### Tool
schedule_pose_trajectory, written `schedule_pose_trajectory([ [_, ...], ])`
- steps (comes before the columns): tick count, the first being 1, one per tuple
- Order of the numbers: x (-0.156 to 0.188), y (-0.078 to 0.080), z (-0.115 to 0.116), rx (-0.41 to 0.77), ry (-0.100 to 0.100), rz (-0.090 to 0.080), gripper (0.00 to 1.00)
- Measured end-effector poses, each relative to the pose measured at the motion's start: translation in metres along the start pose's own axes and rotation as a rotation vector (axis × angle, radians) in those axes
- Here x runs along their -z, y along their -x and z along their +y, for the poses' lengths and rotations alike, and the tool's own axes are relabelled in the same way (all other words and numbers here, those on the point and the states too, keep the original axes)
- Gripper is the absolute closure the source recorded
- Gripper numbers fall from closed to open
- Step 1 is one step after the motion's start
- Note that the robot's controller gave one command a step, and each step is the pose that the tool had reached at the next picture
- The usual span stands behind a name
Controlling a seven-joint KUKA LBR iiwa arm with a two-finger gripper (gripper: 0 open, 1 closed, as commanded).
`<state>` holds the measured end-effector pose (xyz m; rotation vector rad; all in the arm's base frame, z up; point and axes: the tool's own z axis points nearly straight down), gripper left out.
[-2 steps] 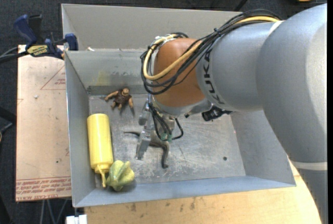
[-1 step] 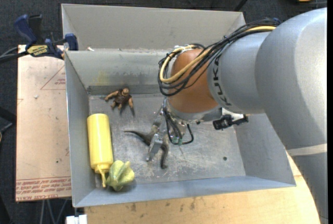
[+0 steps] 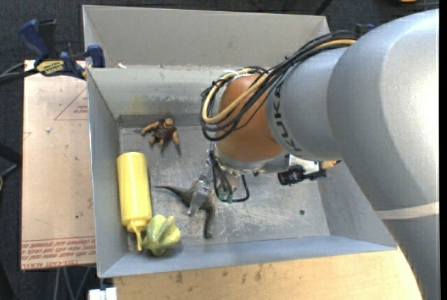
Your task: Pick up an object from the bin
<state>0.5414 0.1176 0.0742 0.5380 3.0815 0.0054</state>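
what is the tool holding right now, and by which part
Cannot be told. The tool sits low right beside the grey toy dinosaur on the bin floor, but a grip on it isn't visible.

You see a plain grey bin [image 3: 105, 152]. At nine o'clock lies a bright yellow bottle [image 3: 134, 187], at seven a pale yellow-green lump [image 3: 162, 234], at eleven a brown monkey figure [image 3: 163, 132], and near the middle a dark grey dinosaur [image 3: 199, 202]. The arm [image 3: 363, 103] is silver-grey, its cover [image 3: 244, 117] orange, its cables [image 3: 230, 93] black and yellow.
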Motion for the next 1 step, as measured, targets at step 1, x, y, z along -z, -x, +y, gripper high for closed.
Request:
schedule_pose_trajectory([
  [1,0.0000,0.0001,-0.0001,0.000,0.000,0.000,1.00],
])
